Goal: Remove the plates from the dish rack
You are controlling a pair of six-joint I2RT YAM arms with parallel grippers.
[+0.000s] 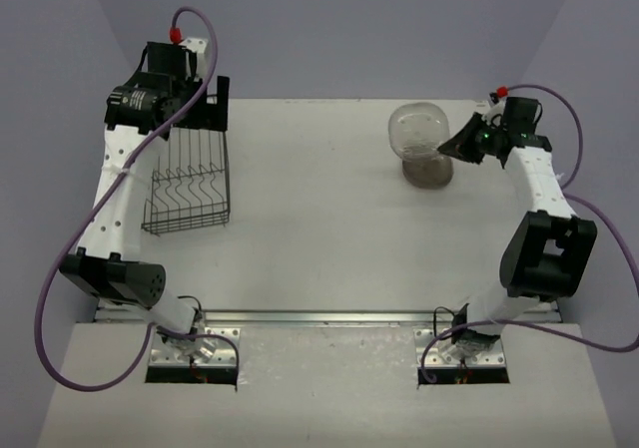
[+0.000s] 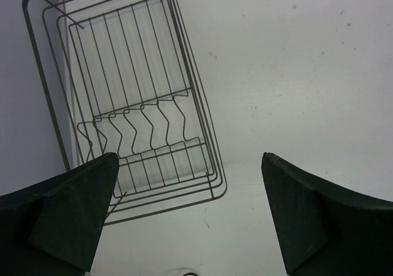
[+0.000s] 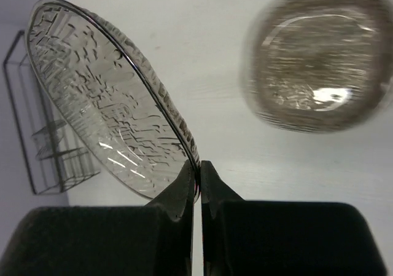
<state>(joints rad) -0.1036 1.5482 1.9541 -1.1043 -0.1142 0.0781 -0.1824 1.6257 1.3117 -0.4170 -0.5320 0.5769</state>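
Observation:
The black wire dish rack [image 1: 190, 184] stands at the table's left, and I see no plates in it [image 2: 135, 104]. Above its far end hovers my left gripper [image 1: 215, 104], open, with nothing between its fingers [image 2: 67, 208]. At the far right my right gripper [image 1: 464, 141] is shut on the rim of a see-through plate [image 1: 419, 129], which it holds tilted on edge in the air. In the right wrist view the pads [image 3: 184, 187] pinch that plate's [image 3: 110, 104] lower rim. A grey-brown plate [image 1: 427, 172] lies flat on the table just under it, blurred in the right wrist view [image 3: 319, 73].
The rack shows at the left edge of the right wrist view [image 3: 43, 134]. Grey-violet walls close in the table on the left, back and right. Purple cables loop off both arms.

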